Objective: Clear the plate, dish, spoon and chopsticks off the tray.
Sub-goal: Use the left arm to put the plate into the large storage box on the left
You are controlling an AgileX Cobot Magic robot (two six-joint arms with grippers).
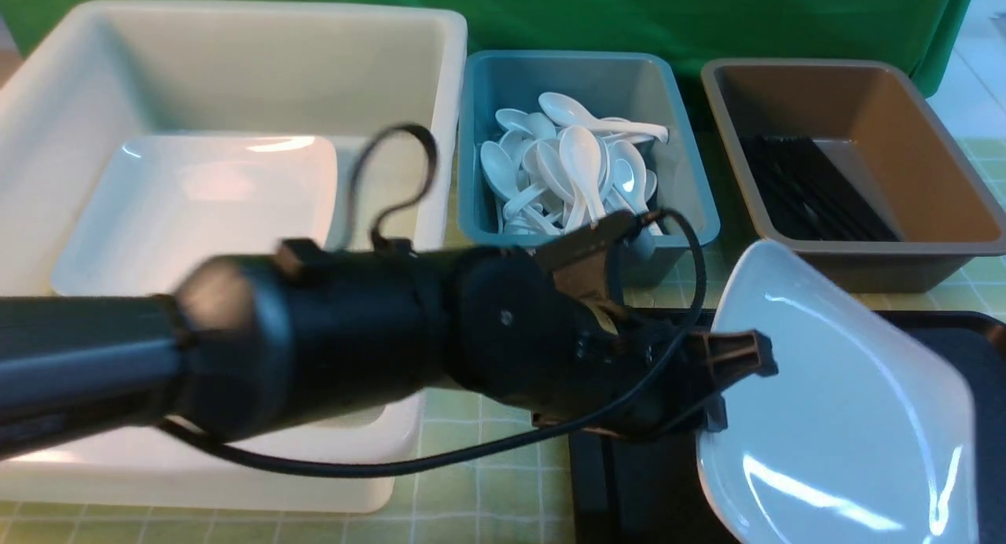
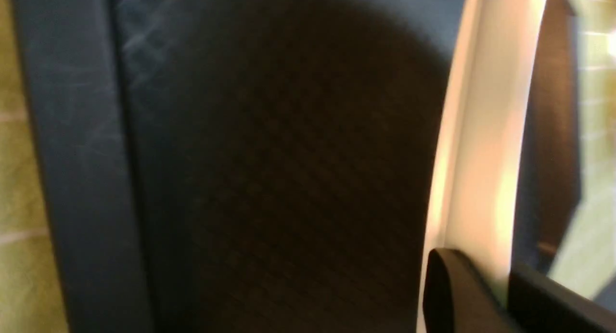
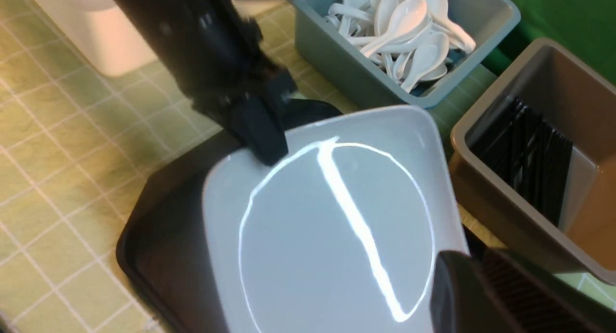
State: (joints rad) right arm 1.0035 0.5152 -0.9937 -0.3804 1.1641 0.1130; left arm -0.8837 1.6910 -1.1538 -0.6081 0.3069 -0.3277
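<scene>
While the left arm [image 1: 330,340] is stretched across the front view, the near-side rim of the plate [image 1: 841,418] is gripped by the left gripper [image 1: 747,385], and the plate is held tilted over the dark tray [image 1: 644,481]. Another white plate [image 1: 204,198] is seen lying in the large white tub [image 1: 377,481]; white spoons [image 1: 581,163] are heaped in the teal tub [image 1: 688,167], and black chopsticks [image 1: 817,190] are gathered in the brown tub [image 1: 943,249]. In the left wrist view, the plate is shown edge-on, its rim pinched between the closed fingers [image 2: 447,285], with the tray's crosshatched surface and raised border seen beside it. In the right wrist view, the glossy face of the plate is shown, its rim touched by the left gripper, and part of the tray is covered by it. The fingers of the right gripper [image 3: 474,256] are drawn together by the plate's opposite edge; whether that edge is caught between them cannot be told. The teal and brown tubs are seen beyond the plate.
</scene>
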